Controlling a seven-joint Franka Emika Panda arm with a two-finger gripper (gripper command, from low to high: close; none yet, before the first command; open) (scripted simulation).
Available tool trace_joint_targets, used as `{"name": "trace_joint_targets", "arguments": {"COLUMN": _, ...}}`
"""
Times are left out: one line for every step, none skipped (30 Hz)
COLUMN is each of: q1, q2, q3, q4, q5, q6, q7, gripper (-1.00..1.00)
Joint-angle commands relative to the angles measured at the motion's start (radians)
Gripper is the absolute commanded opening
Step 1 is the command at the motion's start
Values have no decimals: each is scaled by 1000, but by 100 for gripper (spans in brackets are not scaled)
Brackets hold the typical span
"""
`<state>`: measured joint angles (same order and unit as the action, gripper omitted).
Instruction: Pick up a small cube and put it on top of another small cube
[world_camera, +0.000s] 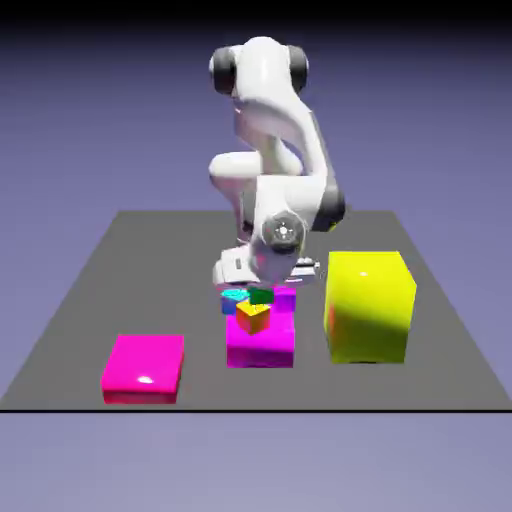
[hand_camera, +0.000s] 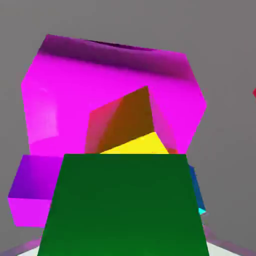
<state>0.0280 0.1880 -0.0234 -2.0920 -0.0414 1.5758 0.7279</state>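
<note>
Evidently the two-finger gripper (world_camera: 262, 289) is pinching the small, smooth green cube (hand_camera: 125, 205). In the exterior view, the small orange-yellow cube (world_camera: 253, 317) is sitting at six o'clock from it, the small cyan-blue cube (world_camera: 234, 302) at nine. Such crowding is risking a sideways lift knocking either neighbour; an off-centre pinch is risking a slip.

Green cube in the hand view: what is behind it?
Parts of the orange cube, magenta block, purple cube and blue cube show past the green cube. What its face covers, including their hidden parts, cannot be seen.
</note>
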Motion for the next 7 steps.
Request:
{"name": "trace_joint_targets", "arguments": {"q1": -1, "q2": 1, "q3": 0, "q4": -36, "q5": -3, "q6": 37, "q7": 1, "gripper": -100}}
{"name": "trace_joint_targets", "arguments": {"q1": -1, "q2": 2, "q3": -1, "q4": -72, "q5": -4, "q6": 75, "q7": 2, "gripper": -100}}
{"name": "trace_joint_targets", "arguments": {"q1": -2, "q2": 3, "q3": -1, "q4": -109, "q5": -4, "q6": 112, "q7": 2, "gripper": -100}}
{"name": "trace_joint_targets", "arguments": {"q1": -2, "q2": 3, "q3": -1, "q4": -116, "q5": -4, "q6": 119, "q7": 2, "gripper": -100}}
{"name": "trace_joint_targets", "arguments": {"q1": -2, "q2": 3, "q3": -1, "q4": -116, "q5": -4, "q6": 119, "q7": 2, "gripper": 100}}
{"name": "trace_joint_targets", "arguments": {"q1": -2, "q2": 3, "q3": -1, "q4": -116, "q5": -4, "q6": 119, "q7": 2, "gripper": 100}}
{"name": "trace_joint_targets", "arguments": {"q1": -1, "q2": 2, "q3": -1, "q4": -79, "q5": -4, "q6": 82, "q7": 2, "gripper": 100}}
